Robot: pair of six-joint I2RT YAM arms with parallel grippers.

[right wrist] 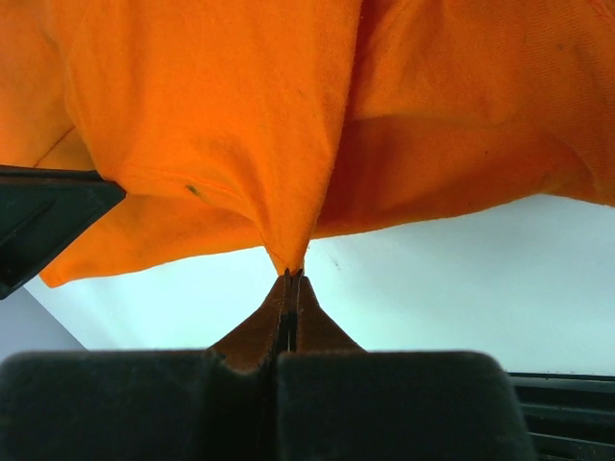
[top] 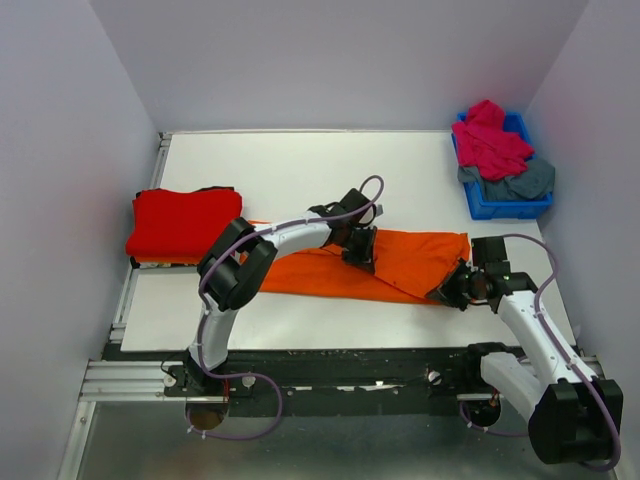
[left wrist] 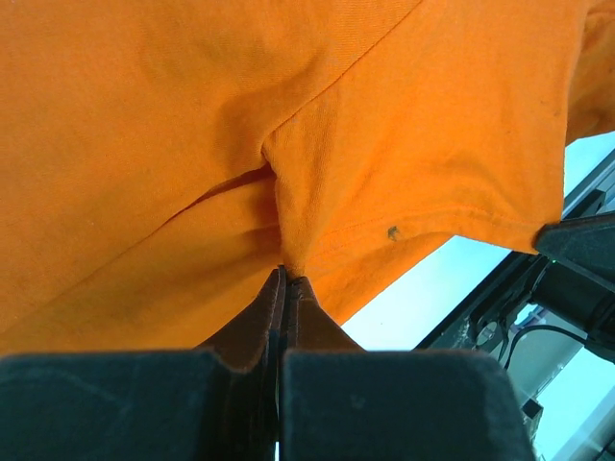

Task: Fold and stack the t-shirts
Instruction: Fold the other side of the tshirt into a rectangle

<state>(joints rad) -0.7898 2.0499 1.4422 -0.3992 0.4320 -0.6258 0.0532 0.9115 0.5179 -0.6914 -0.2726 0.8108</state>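
Note:
An orange t-shirt (top: 400, 262) lies partly folded across the middle of the white table. My left gripper (top: 358, 250) is shut on a pinch of its cloth near the middle; the left wrist view shows the orange t-shirt (left wrist: 384, 125) bunched at the closed tips of my left gripper (left wrist: 286, 276). My right gripper (top: 448, 290) is shut on the shirt's near right corner; the right wrist view shows the orange t-shirt (right wrist: 240, 115) hanging from the closed tips of my right gripper (right wrist: 292, 277). A folded red t-shirt (top: 183, 222) lies at the left. Magenta-pink (top: 488, 140) and grey-blue (top: 524, 181) t-shirts sit in the bin.
A small blue plastic bin (top: 500, 205) stands at the back right corner. Grey walls close in the table on three sides. A metal rail (top: 140, 375) runs along the near edge by the arm bases.

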